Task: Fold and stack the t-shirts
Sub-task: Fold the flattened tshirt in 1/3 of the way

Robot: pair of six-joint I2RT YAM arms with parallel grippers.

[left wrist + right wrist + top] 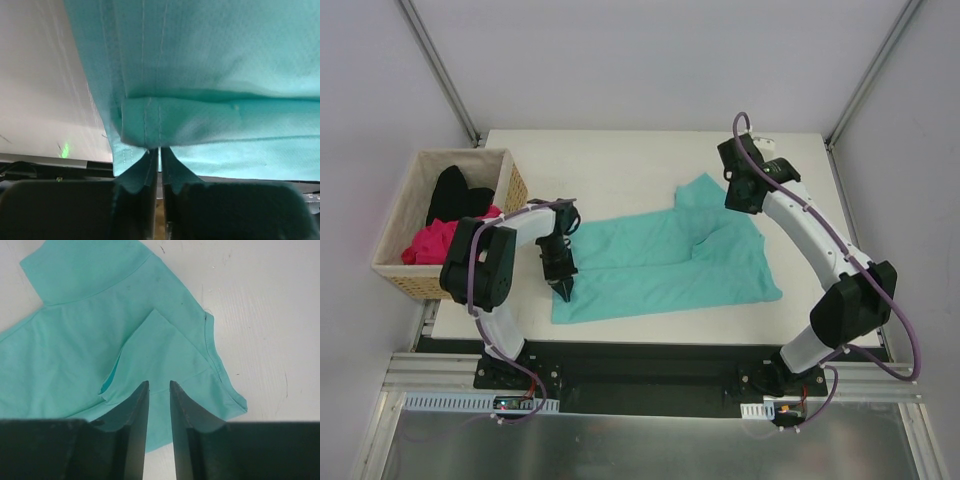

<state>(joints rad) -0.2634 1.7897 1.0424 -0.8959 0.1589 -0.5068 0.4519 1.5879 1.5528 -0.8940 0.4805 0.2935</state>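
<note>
A teal t-shirt (660, 265) lies spread and partly folded across the middle of the white table, with one sleeve pointing to the back. My left gripper (565, 290) is at the shirt's left hem. In the left wrist view its jaws (160, 150) are shut on the hem of the teal cloth (215, 60). My right gripper (740, 192) hovers over the shirt's right end. In the right wrist view it (159, 383) is slightly open and empty above a folded-over corner of the teal shirt (100, 330). A magenta t-shirt (432, 240) and a black t-shirt (455, 195) lie in the basket.
A woven wicker basket (460, 153) stands off the table's left edge. Bare white table top (610, 165) shows behind the shirt and to its right. The table's near edge runs just in front of the shirt's left hem.
</note>
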